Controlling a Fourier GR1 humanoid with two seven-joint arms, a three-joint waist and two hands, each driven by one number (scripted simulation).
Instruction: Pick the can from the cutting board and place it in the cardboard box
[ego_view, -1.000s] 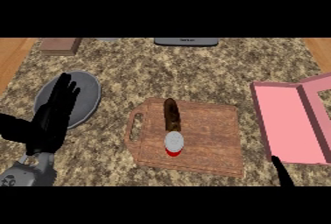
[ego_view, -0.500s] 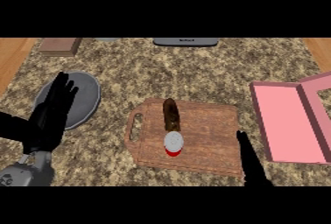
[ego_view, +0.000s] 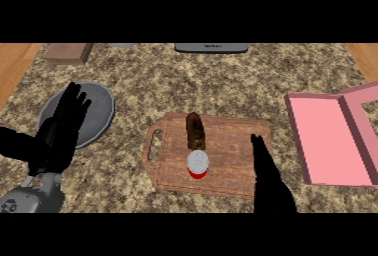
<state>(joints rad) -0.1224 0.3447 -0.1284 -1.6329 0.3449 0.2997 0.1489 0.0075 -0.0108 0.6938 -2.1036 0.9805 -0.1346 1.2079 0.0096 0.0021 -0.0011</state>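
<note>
A red can (ego_view: 197, 164) with a silver lid stands on the wooden cutting board (ego_view: 229, 170), near its front middle. A brown elongated item (ego_view: 195, 131) lies just behind the can. The open pink box (ego_view: 331, 140) sits at the right edge of the counter. My right hand (ego_view: 267, 176) rises from the lower edge over the board's right part, fingers straight, to the right of the can and apart from it. My left hand (ego_view: 60, 131) rests open at the left, fingers up, over the edge of a grey plate (ego_view: 96, 110).
A brown block (ego_view: 66, 52) lies at the back left. A dark flat device (ego_view: 211, 48) sits at the back edge. Wooden floor shows at both far sides of the speckled counter (ego_view: 221, 85).
My right hand has come up from the lower right edge and moved left and forward over the board toward the can. The left hand has barely shifted.
</note>
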